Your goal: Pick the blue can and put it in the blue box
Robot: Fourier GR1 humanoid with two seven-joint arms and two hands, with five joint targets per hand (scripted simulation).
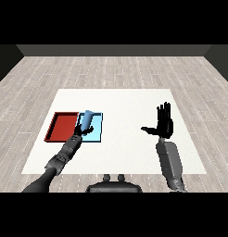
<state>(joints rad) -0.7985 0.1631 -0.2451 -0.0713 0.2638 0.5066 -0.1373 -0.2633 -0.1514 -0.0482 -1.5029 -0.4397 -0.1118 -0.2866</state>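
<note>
The left hand (81, 131) is curled round the lower part of the blue can (87, 119), with its fingers wrapped about the can's side. The can is tilted a little, its top leaning away from the robot and slightly toward the right, and it sits over the far-left part of the light blue tray (97, 134); whether its base touches the tray floor or hangs just above it cannot be told from this view. The left forearm (65, 152) runs from the lower left corner up to that tray, crossing the tray's near edge. Touching the light blue tray on its left side lies the red tray (60, 127), the two lined up side by side. Both trays rest on the white table (129, 106), on its left half. Well apart from the light blue tray, off to its right, the right hand (164, 122) is raised above the table with its fingers straight and spread upward and its thumb stuck out toward the tray, holding nothing. The right forearm (170, 164) stands below it, nearly upright.
</note>
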